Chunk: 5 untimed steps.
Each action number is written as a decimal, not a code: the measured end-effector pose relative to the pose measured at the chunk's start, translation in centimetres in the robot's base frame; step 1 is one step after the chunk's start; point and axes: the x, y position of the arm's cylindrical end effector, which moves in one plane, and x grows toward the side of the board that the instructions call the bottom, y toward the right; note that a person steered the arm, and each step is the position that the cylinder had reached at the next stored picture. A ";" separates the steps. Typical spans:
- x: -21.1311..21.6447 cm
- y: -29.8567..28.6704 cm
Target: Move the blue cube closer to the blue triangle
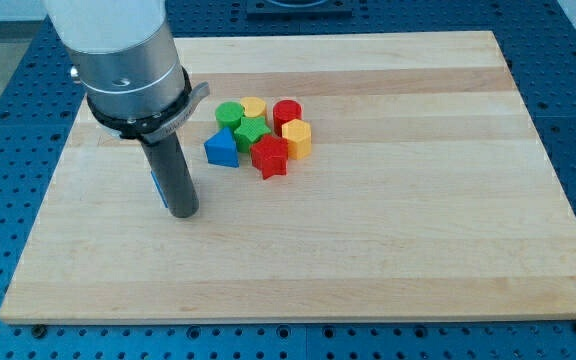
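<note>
The blue triangle (pixel 222 149) lies at the left end of a cluster of blocks in the upper middle of the wooden board (pixel 388 230). Only a thin blue sliver of the blue cube (pixel 155 186) shows, along the left side of my rod; the rest is hidden behind it. My tip (pixel 185 213) rests on the board, to the lower left of the blue triangle, with the cube right against or behind the rod's left side.
Packed against the triangle are a green cylinder (pixel 230 113), a yellow block (pixel 253 106), a red cylinder (pixel 287 113), a green star (pixel 252 132), a yellow hexagon (pixel 297 138) and a red star (pixel 269 157). A blue perforated table surrounds the board.
</note>
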 end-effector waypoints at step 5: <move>1.1 -6.4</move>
